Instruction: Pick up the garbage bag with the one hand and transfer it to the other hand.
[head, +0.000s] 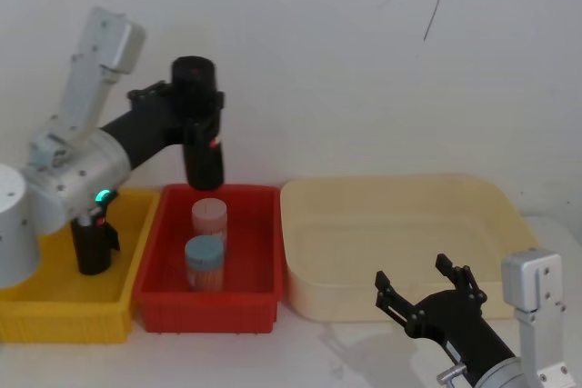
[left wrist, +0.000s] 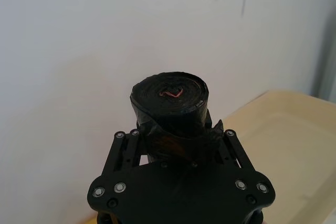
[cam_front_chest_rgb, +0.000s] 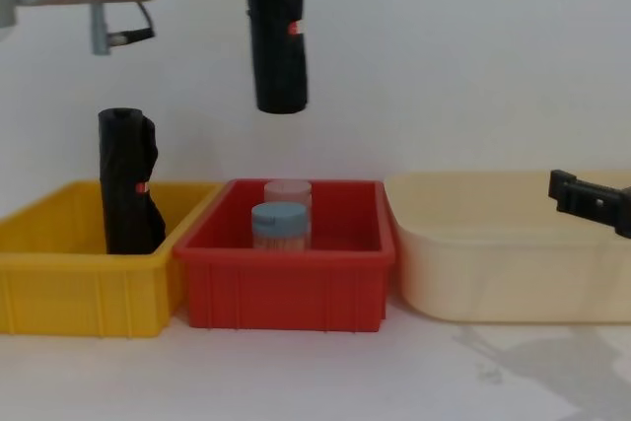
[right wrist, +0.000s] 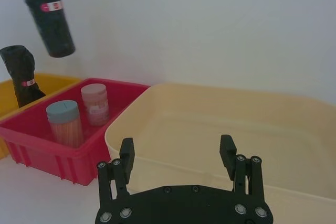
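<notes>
My left pincer (left wrist: 176,142) is clamping the garbage bag (head: 202,143) near its upper end, with its fingers pressing in on either side of the roll. Most of the length is hanging free below the grip. I'm reading that as the point of the hold, since the bare lower part is what the other arm can take.

The roll is hanging upright in the air above the back of the red bin (head: 264,195). It is well clear of the pink canister (head: 209,217) and the blue-capped canister (head: 204,261) standing inside. Its red label is showing on the side toward my right arm.

The green-ringed joint (head: 102,195) is reaching in over the yellow bin (head: 136,202), where a more creased black roll (cam_front_chest_rgb: 126,184) is standing untouched.

My right pincer (right wrist: 177,150) is sitting low at the near side of the cream tub (head: 391,184), fingers spread wide with nothing between them, well apart from the bag.

I'm judging the pickup done and the handover not yet begun. Next I'm expecting to bring the arms together above the worktop (cam_front_chest_rgb: 394,372) and close the right fingers round the free lower part before the left lets go. A grab off centre could make the slick roll swing or slip.
</notes>
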### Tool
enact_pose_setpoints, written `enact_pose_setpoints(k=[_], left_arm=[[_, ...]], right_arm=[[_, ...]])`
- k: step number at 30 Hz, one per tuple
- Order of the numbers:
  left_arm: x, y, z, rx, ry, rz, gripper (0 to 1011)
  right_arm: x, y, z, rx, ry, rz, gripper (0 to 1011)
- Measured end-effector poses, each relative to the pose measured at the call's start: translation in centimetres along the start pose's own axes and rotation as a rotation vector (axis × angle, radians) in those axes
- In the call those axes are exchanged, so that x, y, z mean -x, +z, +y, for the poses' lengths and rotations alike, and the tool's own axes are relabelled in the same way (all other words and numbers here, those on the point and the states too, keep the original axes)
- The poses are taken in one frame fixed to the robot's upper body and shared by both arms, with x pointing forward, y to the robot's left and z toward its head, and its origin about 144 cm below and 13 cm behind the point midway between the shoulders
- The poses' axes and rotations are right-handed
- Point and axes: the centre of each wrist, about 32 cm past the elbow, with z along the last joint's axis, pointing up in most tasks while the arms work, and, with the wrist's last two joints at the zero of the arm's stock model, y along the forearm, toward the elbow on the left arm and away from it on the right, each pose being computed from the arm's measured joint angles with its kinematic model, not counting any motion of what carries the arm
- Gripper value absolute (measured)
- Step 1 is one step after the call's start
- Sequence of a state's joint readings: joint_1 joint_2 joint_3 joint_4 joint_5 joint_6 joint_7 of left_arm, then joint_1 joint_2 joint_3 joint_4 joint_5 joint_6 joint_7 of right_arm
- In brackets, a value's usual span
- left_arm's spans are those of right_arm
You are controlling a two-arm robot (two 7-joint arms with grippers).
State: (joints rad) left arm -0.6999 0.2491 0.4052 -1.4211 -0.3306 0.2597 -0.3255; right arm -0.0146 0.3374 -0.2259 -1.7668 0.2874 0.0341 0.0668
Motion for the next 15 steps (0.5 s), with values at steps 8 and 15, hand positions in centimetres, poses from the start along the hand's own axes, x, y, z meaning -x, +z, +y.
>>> enact_pose_setpoints(k=[8,15], left_arm=[[1.3,-0.1,-2.5,0.005,-0.050,0.020,517],[2.4,-0.2,-4.2,0.002,-0.086,0.038,517]], right_arm=[[0.0,0.0,0.0,0.000,0.000,0.000,1000],[0.0,0.0,0.0,0.000,0.000,0.000,1000]])
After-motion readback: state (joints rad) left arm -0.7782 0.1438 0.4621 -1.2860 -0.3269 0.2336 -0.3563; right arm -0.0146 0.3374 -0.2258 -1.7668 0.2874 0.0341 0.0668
